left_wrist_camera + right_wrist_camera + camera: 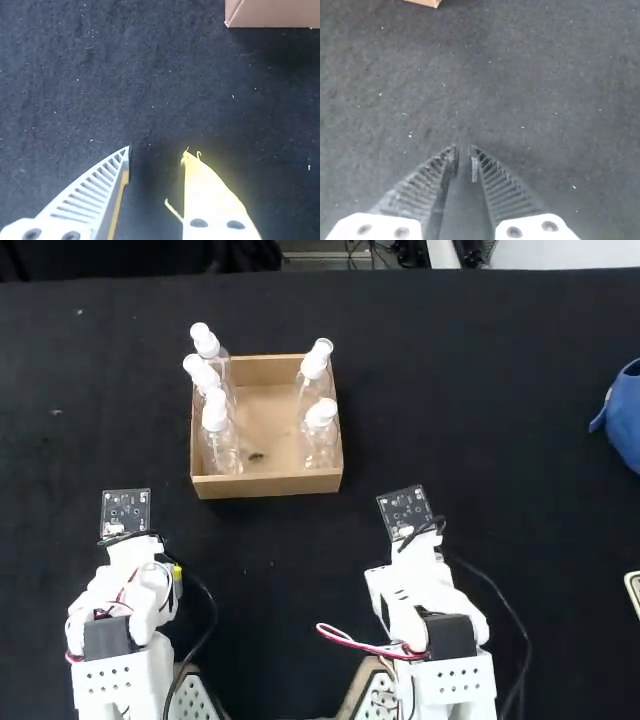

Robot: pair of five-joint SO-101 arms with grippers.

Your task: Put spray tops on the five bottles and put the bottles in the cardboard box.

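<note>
The open cardboard box (pixel 266 483) sits mid-table. Five clear bottles with white spray tops stand inside it: three along one side (pixel 205 343) (pixel 200 372) (pixel 216 420) and two along the other (pixel 317 362) (pixel 320 422). Both arms are folded back near the front edge, well short of the box. My left gripper (pixel 156 152) hovers over bare black cloth, fingers apart with nothing between them; a box corner (pixel 270 14) shows beyond it. My right gripper (pixel 462 151) is shut and empty over the cloth, with a sliver of the box (pixel 422 2) beyond.
The left arm (pixel 125 590) and right arm (pixel 420 600) sit at the front. A blue object (pixel 625 425) lies at the far right edge, a pale item (pixel 633 590) below it. A small dark speck (pixel 257 455) lies on the box floor.
</note>
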